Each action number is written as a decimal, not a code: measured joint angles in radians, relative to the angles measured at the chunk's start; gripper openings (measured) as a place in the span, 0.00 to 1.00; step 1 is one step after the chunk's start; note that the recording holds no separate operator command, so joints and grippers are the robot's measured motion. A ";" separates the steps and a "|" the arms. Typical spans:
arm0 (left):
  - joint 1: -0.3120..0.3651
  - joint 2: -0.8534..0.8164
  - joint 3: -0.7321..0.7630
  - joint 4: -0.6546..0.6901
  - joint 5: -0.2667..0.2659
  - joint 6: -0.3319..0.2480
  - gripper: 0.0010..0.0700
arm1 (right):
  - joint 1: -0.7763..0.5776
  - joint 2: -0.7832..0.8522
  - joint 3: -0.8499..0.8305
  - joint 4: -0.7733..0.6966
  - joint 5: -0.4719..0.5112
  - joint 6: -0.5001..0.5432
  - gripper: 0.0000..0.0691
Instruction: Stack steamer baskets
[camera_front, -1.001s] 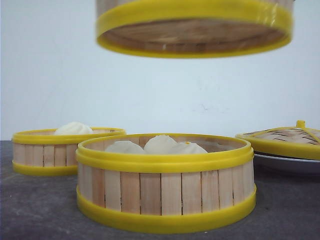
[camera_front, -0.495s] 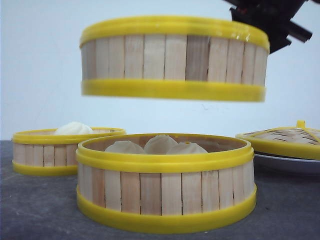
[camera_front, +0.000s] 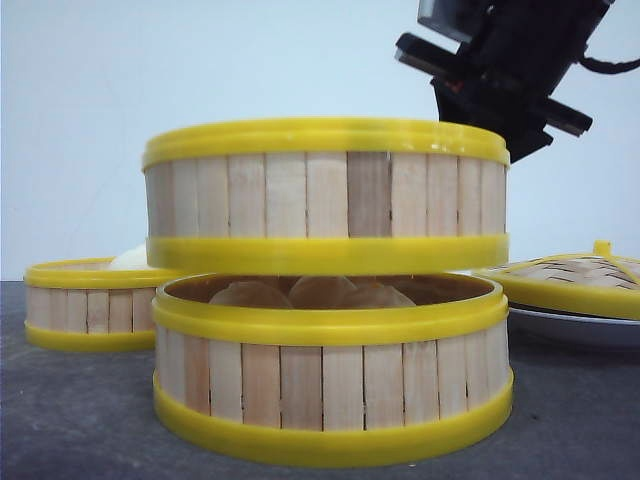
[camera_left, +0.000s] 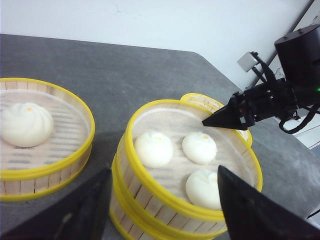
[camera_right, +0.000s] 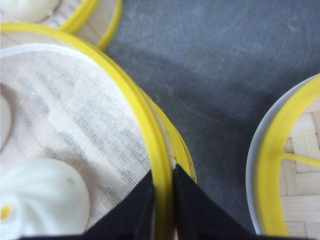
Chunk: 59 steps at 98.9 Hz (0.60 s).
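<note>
My right gripper (camera_right: 162, 200) is shut on the yellow rim of a steamer basket (camera_front: 325, 195) with three white buns in it. This basket hangs level just over a second steamer basket (camera_front: 330, 385) that also has buns inside. A thin gap shows between the two at the front. The third steamer basket (camera_front: 85, 310), with one bun, stands on the table at the back left. In the left wrist view my left gripper (camera_left: 162, 210) is open beside the near wall of the held basket (camera_left: 192, 155), and the right gripper (camera_left: 209, 121) pinches the far rim.
A woven lid (camera_front: 570, 275) with a yellow rim and knob lies on a white plate (camera_front: 570, 325) at the right, close to the baskets. The table (camera_front: 70, 420) is dark grey, and a white wall stands behind it.
The held basket has come down from the top of the front view to just above the middle basket, and the right arm has come into sight behind it.
</note>
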 joint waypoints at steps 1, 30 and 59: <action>0.000 0.000 0.000 0.000 0.000 0.000 0.57 | 0.000 0.002 0.000 0.000 0.000 0.000 0.05; 0.000 0.000 0.000 0.000 0.000 0.003 0.57 | 0.003 0.045 0.000 0.000 0.018 -0.003 0.05; 0.000 0.000 0.000 0.000 0.000 0.003 0.57 | 0.005 0.052 0.000 -0.004 0.023 -0.015 0.05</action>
